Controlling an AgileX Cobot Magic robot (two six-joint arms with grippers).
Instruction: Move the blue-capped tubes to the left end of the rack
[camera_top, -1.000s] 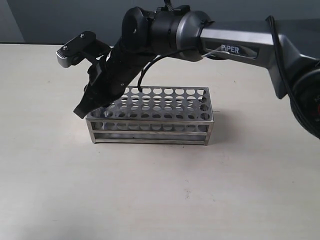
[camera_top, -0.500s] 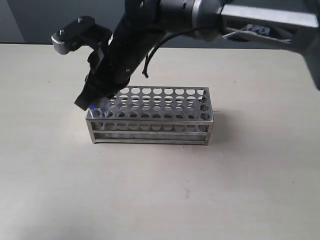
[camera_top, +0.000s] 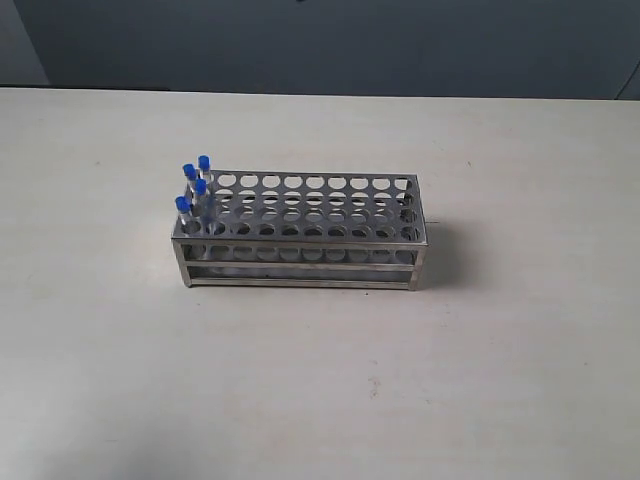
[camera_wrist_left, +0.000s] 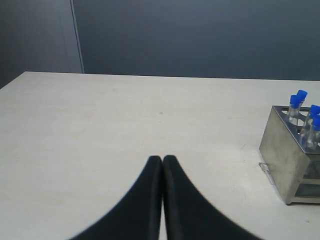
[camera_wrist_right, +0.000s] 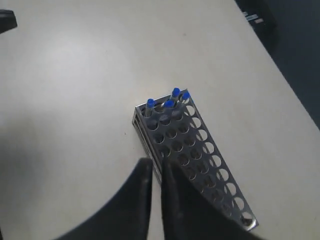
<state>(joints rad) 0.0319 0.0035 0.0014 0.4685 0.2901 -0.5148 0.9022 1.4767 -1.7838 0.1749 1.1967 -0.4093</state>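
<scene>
The silver rack (camera_top: 320, 208) stands mid-table, long side facing the exterior camera. Four blue-capped tubes (camera_top: 200, 186) stand upright in holes at its left end, clustered together. Neither arm shows in the exterior view. In the left wrist view my left gripper (camera_wrist_left: 162, 159) is shut and empty above bare table, well away from the rack (camera_wrist_left: 290, 160) and the tubes (camera_wrist_left: 296, 100). Seen in the right wrist view, my right gripper (camera_wrist_right: 157, 165) hovers high over the rack (camera_wrist_right: 205, 155) with a narrow gap between its fingers and nothing held. The tubes (camera_wrist_right: 169, 104) stand beyond its tips.
A pale table (camera_top: 320, 400) surrounds the rack. A dark grey wall (camera_top: 330, 45) runs behind the far edge. The table's edge (camera_wrist_right: 272, 55) shows in the right wrist view, with dark items (camera_wrist_right: 255, 17) beyond it.
The right arm, which was over the rack's left end, has lifted out of the exterior view. The blue-capped tubes it covered now stand in plain sight.
</scene>
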